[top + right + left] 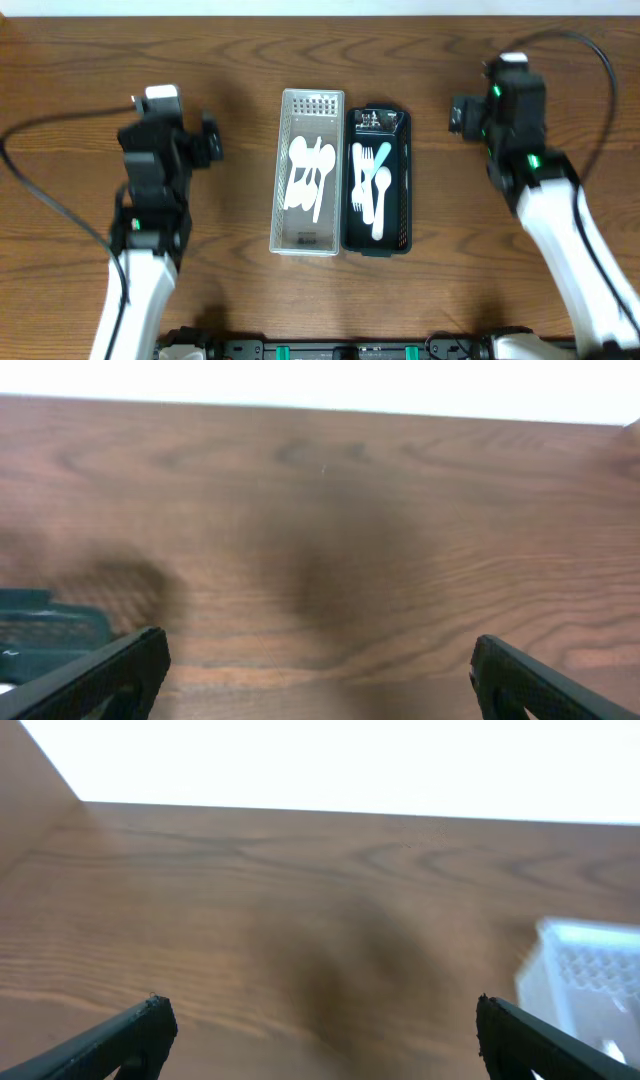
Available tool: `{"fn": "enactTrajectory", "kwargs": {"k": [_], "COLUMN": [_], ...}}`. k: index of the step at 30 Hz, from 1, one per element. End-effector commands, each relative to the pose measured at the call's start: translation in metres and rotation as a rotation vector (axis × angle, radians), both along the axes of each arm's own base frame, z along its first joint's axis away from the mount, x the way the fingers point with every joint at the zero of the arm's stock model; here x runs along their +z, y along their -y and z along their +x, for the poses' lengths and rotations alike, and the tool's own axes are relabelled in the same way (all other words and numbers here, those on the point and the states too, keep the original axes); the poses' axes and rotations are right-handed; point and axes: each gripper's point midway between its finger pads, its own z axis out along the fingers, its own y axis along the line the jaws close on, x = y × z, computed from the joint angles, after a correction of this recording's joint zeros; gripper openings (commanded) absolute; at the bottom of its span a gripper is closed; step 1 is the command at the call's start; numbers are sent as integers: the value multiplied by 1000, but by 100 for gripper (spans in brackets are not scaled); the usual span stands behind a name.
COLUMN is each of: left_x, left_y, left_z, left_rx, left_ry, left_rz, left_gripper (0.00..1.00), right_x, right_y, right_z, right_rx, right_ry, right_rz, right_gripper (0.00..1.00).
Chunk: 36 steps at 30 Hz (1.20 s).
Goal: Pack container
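Observation:
A white slotted container [282, 170] lies at the table's middle with several white spoons in it. Beside it on the right is a dark green container [402, 180] holding white forks and spoons and one light blue spoon [381, 153]. My left gripper [210, 140] is open and empty, well left of the white container, whose corner shows in the left wrist view [585, 970]. My right gripper [455, 115] is open and empty, right of the dark container, whose edge shows in the right wrist view [50, 630].
Black cables run from both arms toward the table's sides. A dark bar [350, 350] lies along the front edge of the wooden table [230, 290].

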Motion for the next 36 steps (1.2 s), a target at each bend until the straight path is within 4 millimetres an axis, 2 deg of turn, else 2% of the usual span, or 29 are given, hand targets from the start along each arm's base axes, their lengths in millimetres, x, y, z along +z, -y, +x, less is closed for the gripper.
{"fn": "enactTrajectory", "kwargs": {"k": [1, 5, 11, 14, 19, 24, 29, 36], "left_x": [-15, -14, 13, 21, 27, 16, -9, -56], "left_y": [17, 31, 23, 22, 21, 21, 21, 18], "left_z": [-26, -56, -85, -94, -99, -99, -102, -117], "left_rx": [-63, -120, -98, -97, -95, -98, -102, -110], "left_ry": [11, 89, 294, 347, 379, 333, 228, 27], "left_rz": [7, 9, 43, 36, 32, 37, 50, 73], "left_gripper": [98, 98, 98, 98, 98, 98, 98, 98], "right_x": [5, 14, 18, 8, -31, -78, -122, -158], "right_y": [2, 6, 11, 12, 13, 15, 19, 24], "right_z": [-36, -66, -99, -109, -117, -135, -165, -203], "right_rx": [-32, -22, 1, 1, 1, 2, 2, 3], "right_ry": [76, 219, 391, 398, 300, 107, -112, -331], "right_rz": [58, 70, 47, 48, 35, 10, -19, -48], "right_gripper": [99, 99, 99, 99, 99, 99, 99, 99]}}
